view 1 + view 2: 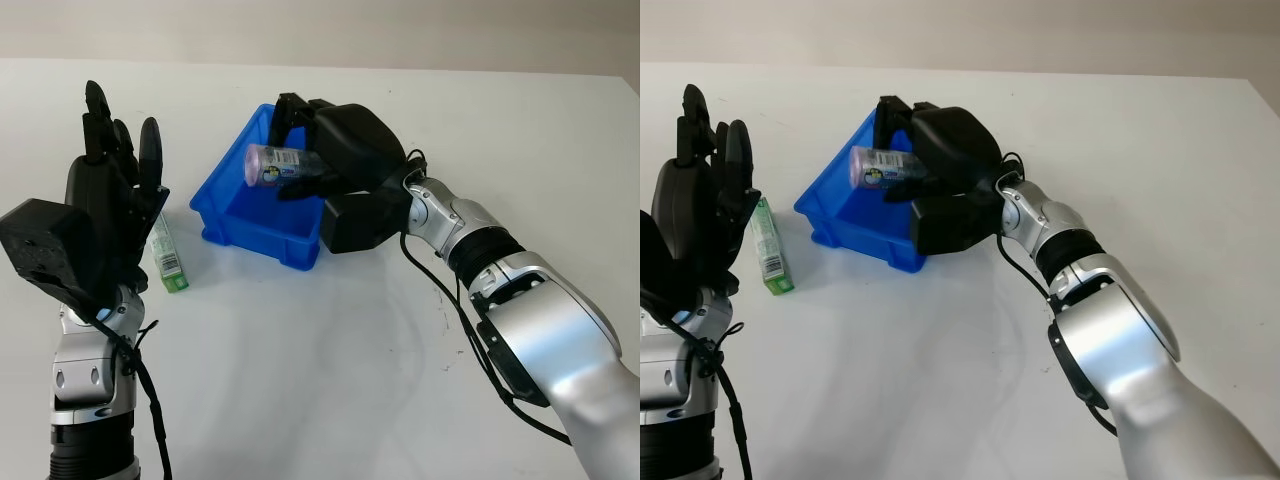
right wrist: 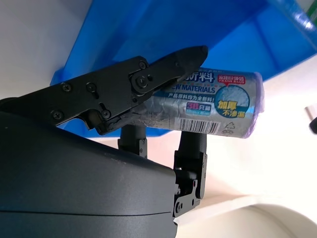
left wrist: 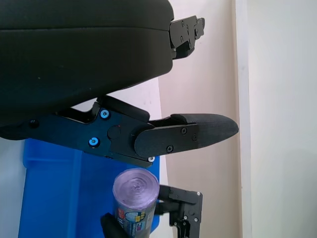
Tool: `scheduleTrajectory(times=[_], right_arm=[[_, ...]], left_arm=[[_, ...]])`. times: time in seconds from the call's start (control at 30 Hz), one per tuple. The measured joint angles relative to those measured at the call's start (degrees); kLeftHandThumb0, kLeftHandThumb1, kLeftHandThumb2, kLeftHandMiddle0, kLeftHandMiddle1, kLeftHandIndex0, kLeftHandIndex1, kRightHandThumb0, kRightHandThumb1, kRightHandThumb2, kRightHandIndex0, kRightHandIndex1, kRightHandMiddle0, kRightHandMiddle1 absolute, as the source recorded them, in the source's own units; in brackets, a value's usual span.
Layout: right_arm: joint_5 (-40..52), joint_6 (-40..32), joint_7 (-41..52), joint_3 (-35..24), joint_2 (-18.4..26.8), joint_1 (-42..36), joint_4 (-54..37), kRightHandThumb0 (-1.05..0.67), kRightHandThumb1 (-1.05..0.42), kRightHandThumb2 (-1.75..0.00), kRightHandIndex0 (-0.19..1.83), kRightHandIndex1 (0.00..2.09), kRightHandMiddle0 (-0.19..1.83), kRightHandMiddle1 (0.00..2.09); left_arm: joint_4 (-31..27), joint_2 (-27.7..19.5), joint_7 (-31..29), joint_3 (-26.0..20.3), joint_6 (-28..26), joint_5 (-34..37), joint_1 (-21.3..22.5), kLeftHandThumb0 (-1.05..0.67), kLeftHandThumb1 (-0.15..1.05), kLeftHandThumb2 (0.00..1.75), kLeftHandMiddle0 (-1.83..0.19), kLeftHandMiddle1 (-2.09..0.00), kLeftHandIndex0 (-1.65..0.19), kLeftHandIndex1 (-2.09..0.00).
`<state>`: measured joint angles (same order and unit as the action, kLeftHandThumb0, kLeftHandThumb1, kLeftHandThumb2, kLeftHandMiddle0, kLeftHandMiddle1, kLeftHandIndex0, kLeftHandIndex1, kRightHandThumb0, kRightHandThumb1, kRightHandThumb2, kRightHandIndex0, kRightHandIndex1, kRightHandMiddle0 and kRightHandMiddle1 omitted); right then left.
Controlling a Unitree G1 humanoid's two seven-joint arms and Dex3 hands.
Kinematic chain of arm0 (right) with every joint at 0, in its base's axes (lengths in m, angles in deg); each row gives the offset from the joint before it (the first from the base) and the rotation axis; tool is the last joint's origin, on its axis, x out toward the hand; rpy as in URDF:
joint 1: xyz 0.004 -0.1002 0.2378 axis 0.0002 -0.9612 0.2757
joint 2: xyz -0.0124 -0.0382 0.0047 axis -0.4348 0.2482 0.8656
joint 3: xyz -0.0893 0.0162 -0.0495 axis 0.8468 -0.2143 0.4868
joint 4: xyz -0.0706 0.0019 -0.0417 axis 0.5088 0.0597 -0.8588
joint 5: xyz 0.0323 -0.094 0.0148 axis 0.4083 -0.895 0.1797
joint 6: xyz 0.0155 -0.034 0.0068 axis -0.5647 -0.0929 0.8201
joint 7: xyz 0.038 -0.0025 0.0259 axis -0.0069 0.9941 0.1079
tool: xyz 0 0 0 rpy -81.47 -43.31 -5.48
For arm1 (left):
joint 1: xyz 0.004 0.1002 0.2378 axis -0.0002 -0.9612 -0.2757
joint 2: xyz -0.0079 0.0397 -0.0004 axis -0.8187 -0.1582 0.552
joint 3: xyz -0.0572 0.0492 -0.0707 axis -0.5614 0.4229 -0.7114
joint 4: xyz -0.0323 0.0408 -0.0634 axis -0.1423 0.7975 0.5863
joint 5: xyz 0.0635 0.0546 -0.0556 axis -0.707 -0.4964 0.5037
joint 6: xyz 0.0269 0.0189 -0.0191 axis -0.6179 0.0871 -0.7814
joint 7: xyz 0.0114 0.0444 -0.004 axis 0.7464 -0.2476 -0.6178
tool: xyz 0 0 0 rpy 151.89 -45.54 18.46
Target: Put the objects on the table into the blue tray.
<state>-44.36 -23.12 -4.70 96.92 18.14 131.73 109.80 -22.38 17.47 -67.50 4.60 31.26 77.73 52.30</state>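
The blue tray (image 1: 228, 205) sits mid-table. Over its inside my right hand (image 1: 300, 150) is shut on a pale purple roll of trash bags (image 1: 268, 165), held on its side above the tray floor. The right wrist view has the roll (image 2: 218, 106) pinched between the black fingers (image 2: 163, 74) with the blue tray (image 2: 148, 25) behind it. A green and white box (image 1: 167, 255) lies on the table left of the tray. My left hand (image 1: 115, 160) is raised at the left, open, just beside and above that box.
The white table (image 1: 350, 380) stretches free in front of the tray and to its right. A pale wall runs along the table's far edge. A black cable (image 1: 450, 300) hangs off my right forearm.
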Motion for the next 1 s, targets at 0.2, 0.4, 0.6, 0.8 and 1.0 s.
scheduleTrajectory(times=[0.2, 0.4, 0.6, 0.8, 1.0], right_arm=[[-0.38, -1.43, 10.5, 2.31, 1.28, 1.6, -0.62, -0.83, -1.05, -0.32, -0.15, 0.05, -0.14, 0.12], [-1.75, -2.21, 11.72, 3.92, 2.85, 2.37, -2.05, -0.93, -1.05, -0.52, -0.19, 0.0, -0.19, 0.0], [-1.42, -2.94, 10.56, 3.48, 4.11, 2.45, -3.3, -0.94, -1.05, -0.6, -0.19, 0.0, -0.19, 0.0], [11.09, -1.95, 15.3, -4.93, 4.23, 1.43, -5.55, -0.93, -1.05, -0.62, -0.19, 0.0, -0.19, 0.0], [24.05, -3.49, 24.55, -13.35, 4.57, -4.92, -12.8, -0.94, -1.05, -0.69, -0.19, 0.0, -0.19, 0.0]], left_arm=[[0.11, 0.15, 0.24, 0.2, 0.16, -0.31, 0.02, -0.73, 1.05, 0.5, 0.12, -0.06, 0.17, -0.04], [0.16, 0.16, 0.25, 0.3, 0.17, -0.34, 0.02, -0.73, 1.05, 0.51, 0.11, -0.06, 0.16, -0.05], [0.59, 0.16, 0.24, 0.36, 0.27, -0.83, 0.03, -0.74, 1.05, 0.51, 0.11, -0.05, 0.17, -0.05], [0.59, 0.16, 0.2, 0.29, 0.29, -0.68, 0.04, -0.73, 1.05, 0.5, 0.13, -0.05, 0.17, -0.05], [0.51, 0.15, -0.22, 0.08, 0.31, -0.2, 0.01, -0.72, 1.05, 0.5, 0.13, -0.05, 0.18, -0.04]])
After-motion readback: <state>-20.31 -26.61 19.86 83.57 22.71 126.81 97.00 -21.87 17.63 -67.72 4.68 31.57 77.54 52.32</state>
